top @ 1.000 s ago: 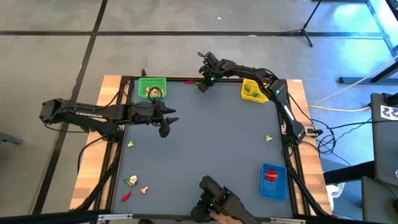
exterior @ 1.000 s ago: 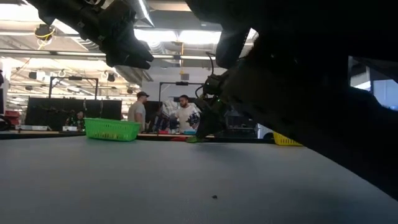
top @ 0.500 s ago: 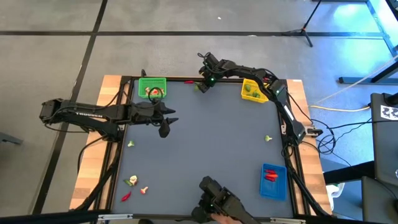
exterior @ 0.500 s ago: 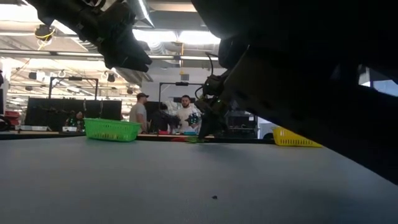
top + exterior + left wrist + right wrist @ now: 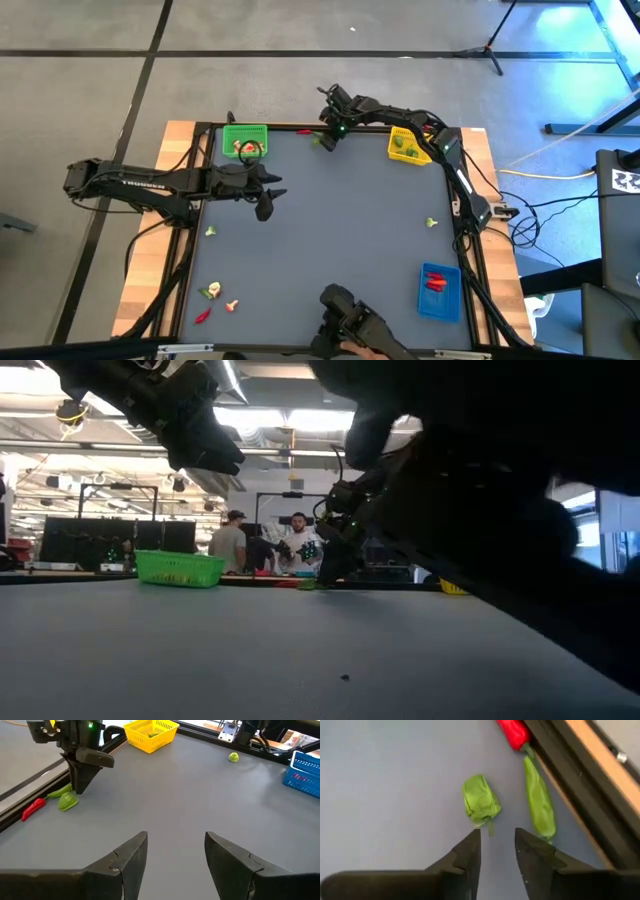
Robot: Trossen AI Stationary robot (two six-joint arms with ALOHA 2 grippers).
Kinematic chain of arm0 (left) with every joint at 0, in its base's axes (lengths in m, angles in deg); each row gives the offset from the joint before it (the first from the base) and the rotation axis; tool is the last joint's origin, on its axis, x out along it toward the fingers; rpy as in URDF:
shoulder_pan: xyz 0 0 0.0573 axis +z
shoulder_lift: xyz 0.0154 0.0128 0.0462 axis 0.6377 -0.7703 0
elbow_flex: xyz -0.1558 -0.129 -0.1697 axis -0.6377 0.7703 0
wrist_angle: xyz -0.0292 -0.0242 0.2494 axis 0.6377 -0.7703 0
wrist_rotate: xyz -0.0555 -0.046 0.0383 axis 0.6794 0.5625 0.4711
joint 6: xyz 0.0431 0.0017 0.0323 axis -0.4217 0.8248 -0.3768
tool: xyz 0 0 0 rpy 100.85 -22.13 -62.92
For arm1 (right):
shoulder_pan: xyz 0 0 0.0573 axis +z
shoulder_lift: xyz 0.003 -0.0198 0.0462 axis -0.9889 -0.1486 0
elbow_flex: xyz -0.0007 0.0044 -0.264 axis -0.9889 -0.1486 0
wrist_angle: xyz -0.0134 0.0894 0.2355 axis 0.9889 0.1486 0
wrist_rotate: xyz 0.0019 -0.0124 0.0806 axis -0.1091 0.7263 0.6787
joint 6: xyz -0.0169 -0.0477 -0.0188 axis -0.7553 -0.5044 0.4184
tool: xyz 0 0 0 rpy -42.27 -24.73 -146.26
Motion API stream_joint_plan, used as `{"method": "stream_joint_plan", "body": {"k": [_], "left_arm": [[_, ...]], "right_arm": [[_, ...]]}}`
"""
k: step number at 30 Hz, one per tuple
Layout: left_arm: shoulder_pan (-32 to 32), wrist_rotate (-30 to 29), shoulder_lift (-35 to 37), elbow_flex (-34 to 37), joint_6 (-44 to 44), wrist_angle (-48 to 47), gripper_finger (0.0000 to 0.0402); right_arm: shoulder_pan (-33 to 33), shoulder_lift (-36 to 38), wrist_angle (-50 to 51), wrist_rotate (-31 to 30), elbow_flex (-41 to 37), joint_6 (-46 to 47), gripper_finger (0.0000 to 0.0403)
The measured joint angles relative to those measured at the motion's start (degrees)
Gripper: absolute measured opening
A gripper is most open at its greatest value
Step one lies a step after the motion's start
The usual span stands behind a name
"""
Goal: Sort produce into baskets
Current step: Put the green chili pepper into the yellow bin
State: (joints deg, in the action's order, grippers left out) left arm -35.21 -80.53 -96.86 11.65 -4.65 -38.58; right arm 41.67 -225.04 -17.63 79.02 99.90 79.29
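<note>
My right gripper [image 5: 325, 137] hangs low over the table's far edge, fingers pointing down and slightly apart, touching nothing. Its tips [image 5: 496, 837] stand just short of a small green piece [image 5: 480, 800]. A long green piece [image 5: 539, 802] and a red chili [image 5: 515, 732] lie beside it against the table's frame. My left gripper [image 5: 265, 207] hovers open and empty [image 5: 175, 845] left of centre, near the green basket [image 5: 245, 140]. The yellow basket [image 5: 408, 145] sits far right and the blue basket [image 5: 440, 291] near right.
Loose pieces lie at the near left corner [image 5: 212, 293], one green piece by the left edge [image 5: 211, 231] and another by the right edge [image 5: 432, 222]. A dark device [image 5: 345, 318] sits at the near edge. People stand in the room beyond [image 5: 295, 545].
</note>
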Motion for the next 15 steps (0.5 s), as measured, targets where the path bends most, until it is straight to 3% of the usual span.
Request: {"method": "stream_joint_plan", "body": {"k": [6, 15], "left_arm": [[0.03, -0.41, 0.0, 0.0, 0.0, -0.02, 0.0194], [0.03, -0.53, 0.0, 0.0, 0.74, -0.02, 0.0194]], "right_arm": [[0.73, -0.21, -3.23, -1.6, -0.02, -8.08, 0.0123], [1.2, -0.38, -3.63, 0.76, -0.04, -15.45, 0.008]]}}
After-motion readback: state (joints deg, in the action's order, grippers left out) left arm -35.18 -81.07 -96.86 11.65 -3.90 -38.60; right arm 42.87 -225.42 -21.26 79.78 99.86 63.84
